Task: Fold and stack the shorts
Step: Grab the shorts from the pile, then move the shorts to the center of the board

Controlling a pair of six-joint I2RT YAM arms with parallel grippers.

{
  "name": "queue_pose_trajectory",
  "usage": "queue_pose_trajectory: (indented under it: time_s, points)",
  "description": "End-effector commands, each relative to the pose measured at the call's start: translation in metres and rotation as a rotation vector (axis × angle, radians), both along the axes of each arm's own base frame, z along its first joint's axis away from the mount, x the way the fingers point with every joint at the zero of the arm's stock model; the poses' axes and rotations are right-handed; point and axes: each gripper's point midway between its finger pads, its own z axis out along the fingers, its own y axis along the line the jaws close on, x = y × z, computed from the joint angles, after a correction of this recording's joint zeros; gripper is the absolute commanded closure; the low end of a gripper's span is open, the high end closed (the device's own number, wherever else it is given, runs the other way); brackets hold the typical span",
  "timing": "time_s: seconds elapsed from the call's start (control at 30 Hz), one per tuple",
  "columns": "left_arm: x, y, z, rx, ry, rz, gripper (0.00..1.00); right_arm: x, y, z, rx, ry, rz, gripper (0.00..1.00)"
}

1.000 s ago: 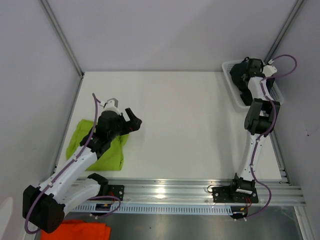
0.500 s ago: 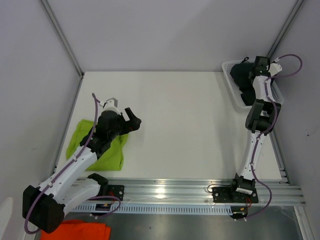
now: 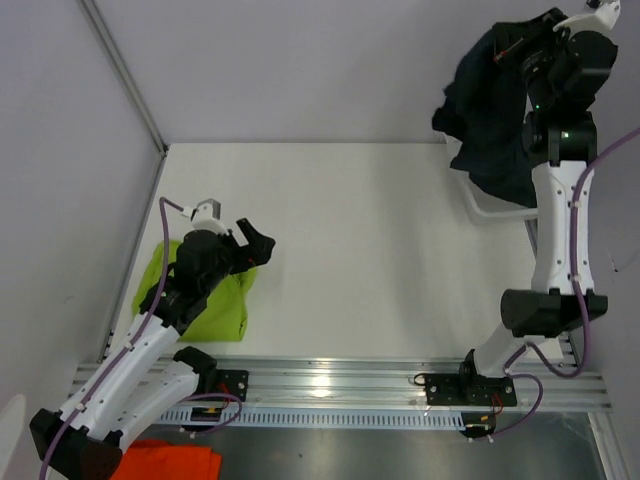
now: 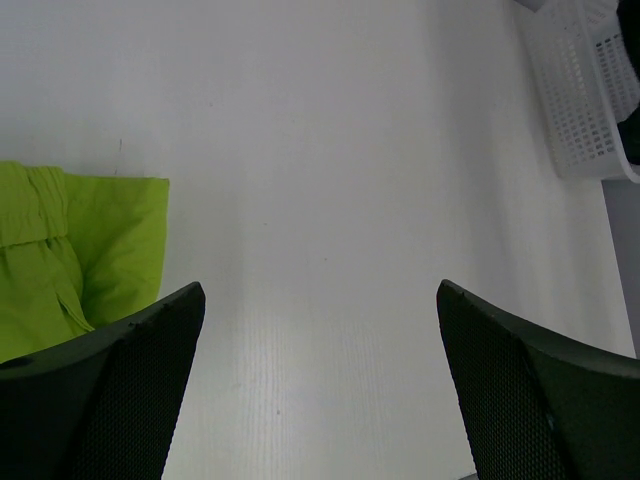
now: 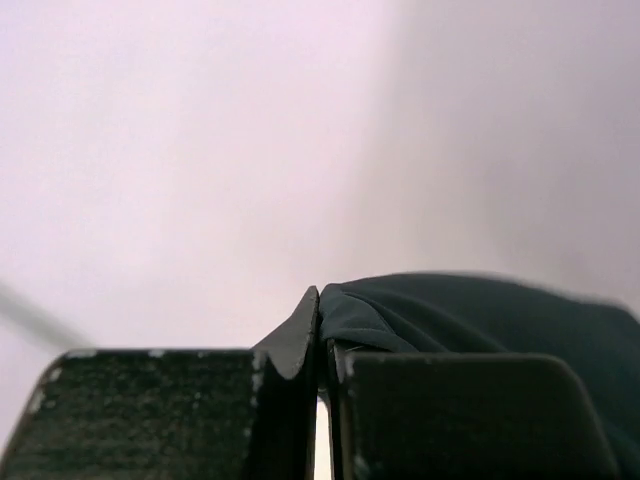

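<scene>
The lime green shorts [image 3: 205, 300] lie folded at the table's left side, also seen at the left edge of the left wrist view [image 4: 70, 250]. My left gripper [image 3: 252, 243] hovers open over the bare table just right of them, its fingers [image 4: 120, 390] wide apart with nothing between. High above the back right corner, my right gripper [image 3: 525, 52] is shut on the dark navy shorts [image 3: 490, 110], which hang down in folds over the basket. In the right wrist view the pinched dark fabric [image 5: 470, 310] bulges out beside the closed fingers [image 5: 295, 345].
A white mesh basket [image 3: 483, 203] stands at the back right corner, mostly covered by the hanging dark shorts; it shows in the left wrist view [image 4: 585, 90] too. An orange cloth [image 3: 170, 462] lies off the table at the bottom left. An aluminium rail runs along the near edge.
My right gripper closed on the dark shorts in the basket and lifted them high above it. The left arm shifted slightly, staying open beside the green shorts.
</scene>
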Motion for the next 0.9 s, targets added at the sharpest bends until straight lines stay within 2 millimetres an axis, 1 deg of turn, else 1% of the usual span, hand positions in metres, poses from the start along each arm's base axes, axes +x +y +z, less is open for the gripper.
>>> queue_pose_trajectory:
  time_s: [0.0,0.03,0.07,0.1,0.13,0.2,0.27,0.3,0.37,0.4,0.43,0.47,0.53,0.57,0.6,0.67,0.7,0.73,0.77,0.8,0.83,0.87]
  points:
    - [-0.003,0.004,0.023,-0.011,-0.042,0.018,0.01,-0.076,0.059,0.074,-0.111,-0.195,0.211,1.0]
    - [-0.004,0.005,0.025,-0.01,-0.047,0.022,0.01,-0.087,0.061,0.079,-0.104,-0.202,0.227,1.0]
    - [-0.004,0.007,0.027,-0.005,-0.051,0.026,0.01,-0.114,0.077,0.092,-0.104,-0.233,0.293,1.0]
    - [-0.004,0.009,0.027,0.001,-0.051,0.032,0.01,-0.126,0.091,0.093,-0.056,-0.223,0.352,1.0]
    - [-0.005,0.012,0.032,0.007,-0.056,0.044,0.01,-0.141,0.099,0.093,-0.037,-0.222,0.395,1.0]
    - [-0.006,0.016,0.04,0.012,-0.067,0.06,0.01,-0.165,0.129,0.09,-0.024,-0.223,0.546,1.0]
    - [-0.008,0.022,0.046,0.021,-0.079,0.081,0.01,-0.181,0.141,0.084,0.002,-0.195,0.591,1.0]
    - [-0.009,0.024,0.054,0.016,-0.098,0.087,0.01,-0.186,0.149,0.08,0.008,-0.184,0.616,1.0]
    - [-0.012,0.029,0.061,0.016,-0.112,0.106,0.01,-0.185,0.152,0.068,0.027,-0.144,0.622,1.0]
    - [-0.014,0.031,0.066,0.013,-0.127,0.111,0.01,-0.181,0.151,0.063,0.036,-0.123,0.61,1.0]
    - [-0.014,0.033,0.066,0.014,-0.129,0.117,0.01,-0.173,0.15,0.055,0.04,-0.093,0.597,1.0]
    - [-0.015,0.033,0.069,0.011,-0.137,0.117,0.01,-0.156,0.151,0.032,0.056,-0.015,0.588,1.0]
    - [-0.015,0.033,0.07,0.009,-0.138,0.117,0.01,-0.137,0.159,-0.001,0.108,0.096,0.616,1.0]
    - [-0.016,0.033,0.068,0.012,-0.13,0.117,0.01,-0.121,0.174,-0.041,0.133,0.191,0.685,1.0]
    - [-0.016,0.033,0.066,0.014,-0.124,0.118,0.01,-0.113,0.181,-0.063,0.157,0.246,0.711,1.0]
    - [-0.015,0.031,0.061,0.014,-0.112,0.11,0.01,-0.103,0.207,-0.11,0.178,0.349,0.781,1.0]
    - [-0.015,0.031,0.059,0.014,-0.108,0.109,0.01,-0.087,0.218,-0.143,0.178,0.431,0.789,1.0]
    - [-0.014,0.03,0.056,0.018,-0.098,0.106,0.01,-0.086,0.236,-0.161,0.165,0.483,0.828,0.99]
    - [-0.013,0.029,0.055,0.018,-0.095,0.101,0.01,-0.084,0.246,-0.18,0.126,0.528,0.856,0.95]
    - [-0.013,0.028,0.055,0.017,-0.095,0.1,0.01,-0.082,0.259,-0.173,0.095,0.518,0.896,0.9]
    - [-0.012,0.027,0.056,0.013,-0.093,0.1,0.01,-0.07,0.273,-0.205,0.087,0.6,0.926,0.93]
    - [-0.012,0.027,0.053,0.017,-0.084,0.098,0.01,-0.081,0.289,-0.209,0.074,0.63,1.0,0.98]
